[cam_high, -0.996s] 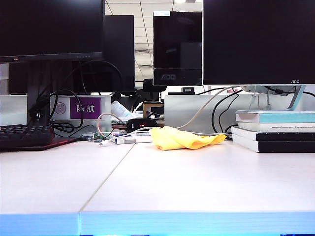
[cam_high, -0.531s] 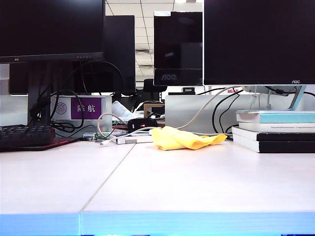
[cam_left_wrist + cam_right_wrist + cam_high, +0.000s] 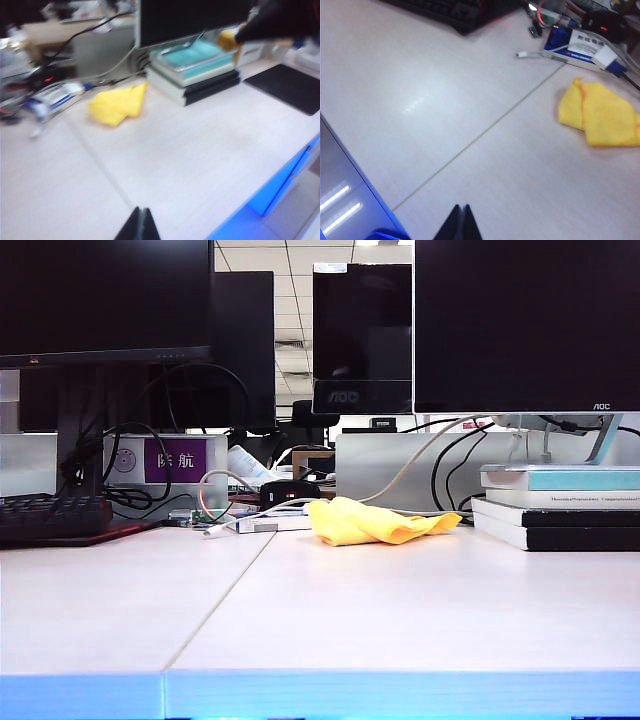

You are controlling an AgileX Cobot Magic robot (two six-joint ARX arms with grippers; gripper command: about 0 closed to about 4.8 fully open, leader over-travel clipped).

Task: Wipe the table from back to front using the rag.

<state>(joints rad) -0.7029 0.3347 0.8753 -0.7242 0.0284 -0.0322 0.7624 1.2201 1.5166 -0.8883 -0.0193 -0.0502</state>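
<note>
Both tools sit closed and empty over the desk's (image 3: 400, 610) front: left tool (image 3: 139, 226) and right tool (image 3: 460, 223) show tips pressed together. We see the rag (image 3: 375, 521) crumpled at the back near the books (image 3: 560, 505), long axis running side to side. We'd open first, pinch a raised fold.

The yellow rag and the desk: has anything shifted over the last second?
Nothing visibly changed. The rag lies crumpled at the back of the table as before, untouched; neither arm shows in the exterior view. Each wrist view shows its tool shut above the table: left tool, right tool.
</note>
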